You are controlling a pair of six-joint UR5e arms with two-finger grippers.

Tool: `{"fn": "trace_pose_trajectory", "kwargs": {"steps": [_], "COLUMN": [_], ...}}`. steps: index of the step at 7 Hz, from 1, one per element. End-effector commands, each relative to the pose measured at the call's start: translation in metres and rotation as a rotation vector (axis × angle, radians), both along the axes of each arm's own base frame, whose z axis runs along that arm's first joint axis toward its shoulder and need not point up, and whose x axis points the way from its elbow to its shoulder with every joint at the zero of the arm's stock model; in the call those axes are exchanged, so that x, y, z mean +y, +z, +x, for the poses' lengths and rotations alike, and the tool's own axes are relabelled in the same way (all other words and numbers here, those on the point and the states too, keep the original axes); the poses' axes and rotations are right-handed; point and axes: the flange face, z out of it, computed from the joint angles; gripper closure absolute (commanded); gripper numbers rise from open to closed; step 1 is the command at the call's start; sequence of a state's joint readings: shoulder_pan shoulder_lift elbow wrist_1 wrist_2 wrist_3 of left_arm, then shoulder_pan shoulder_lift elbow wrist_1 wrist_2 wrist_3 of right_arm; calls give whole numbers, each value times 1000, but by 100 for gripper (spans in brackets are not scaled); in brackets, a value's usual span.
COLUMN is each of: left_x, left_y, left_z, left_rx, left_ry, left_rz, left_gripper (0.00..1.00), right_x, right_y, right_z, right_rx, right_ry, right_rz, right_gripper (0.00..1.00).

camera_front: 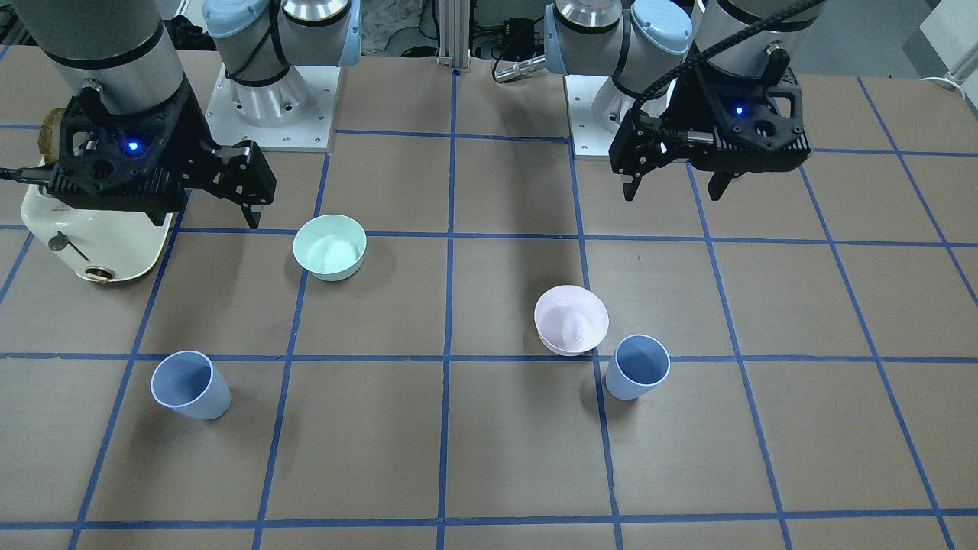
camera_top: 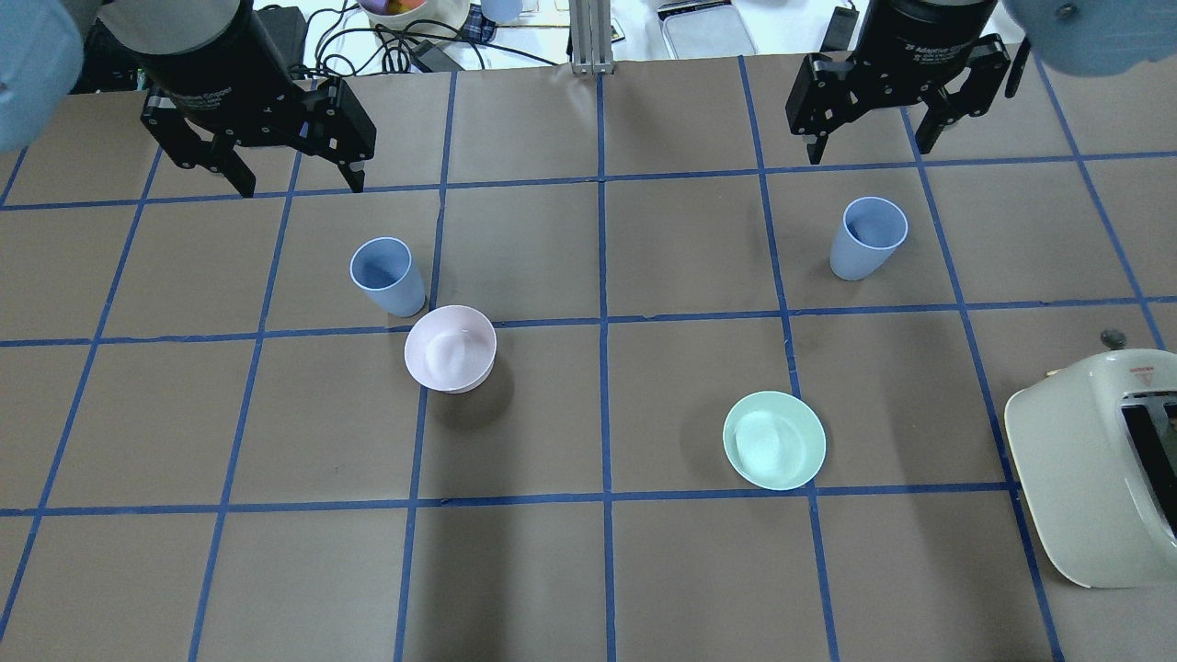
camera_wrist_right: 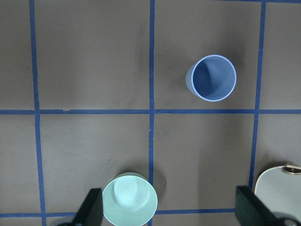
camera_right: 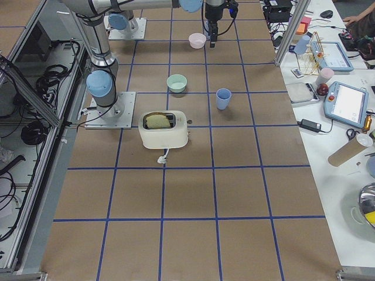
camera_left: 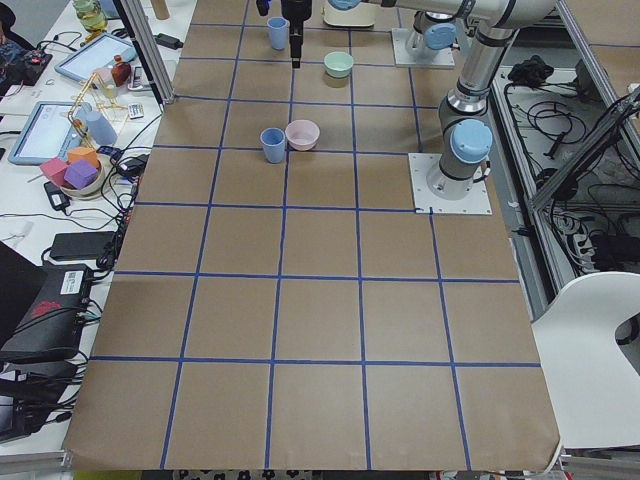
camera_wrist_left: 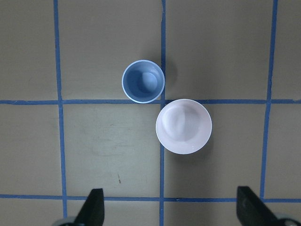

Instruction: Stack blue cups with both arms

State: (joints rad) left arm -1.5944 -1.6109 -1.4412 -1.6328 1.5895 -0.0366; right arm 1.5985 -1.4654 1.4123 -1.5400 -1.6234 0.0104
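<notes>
Both of my grippers hang above the table (camera_top: 598, 570), and neither has hold of anything. Left gripper (camera_top: 302, 184): fingers spread wide apart, nothing between them; in the left wrist view only the two dark fingertips (camera_wrist_left: 91, 207) show at the bottom corners, with bare table between. Right gripper (camera_top: 869, 152): likewise spread wide and empty. Neither gripper touches a cup. The left-side cup (camera_top: 388, 276) stands upright, mouth up, on my left half of the table, on the side of my left gripper away from my base and slightly toward the table's middle. The pink bowl (camera_top: 451, 349) sits just beside it, on the side nearer my base; rim to rim they look very close, but I cannot tell whether they touch. The right-side cup (camera_top: 867, 237) stands upright on my right half, near my right gripper and farther from my base than it, with nothing beside it. The two cups are well apart, not yet stacked. The mint-green bowl (camera_top: 774, 439) sits closer to my base than the right-side cup and well apart from it. A cream toaster (camera_top: 1094, 469) rests at my far right.
</notes>
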Motion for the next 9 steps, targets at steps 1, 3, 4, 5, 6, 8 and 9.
{"fn": "trace_pose_trajectory", "kwargs": {"steps": [1,3,4,5,6,8,9], "left_x": [-7,-3,-4,-5,-21,-87,-99], "left_y": [-4,1,1,2,-15,-101,-146], "left_z": [-5,-4,-4,-5,-5,-6,-6], "left_rx": [48,42,44,41,45,45,42], "left_ry": [-2,-1,-1,7,23,18,16], "left_rz": [-8,-16,-16,-11,13,45,117], "left_gripper": [0,0,0,0,0,0,0], "right_x": [0,1,1,1,1,2,2], "right_y": [0,1,1,0,-1,-2,-2], "right_z": [0,1,2,2,2,2,2], "right_rx": [-4,-2,-4,-4,-4,-2,-2], "right_ry": [0,1,1,1,1,1,1], "right_rz": [1,-2,-4,-4,-1,2,1], "right_gripper": [0,0,0,0,0,0,0]}}
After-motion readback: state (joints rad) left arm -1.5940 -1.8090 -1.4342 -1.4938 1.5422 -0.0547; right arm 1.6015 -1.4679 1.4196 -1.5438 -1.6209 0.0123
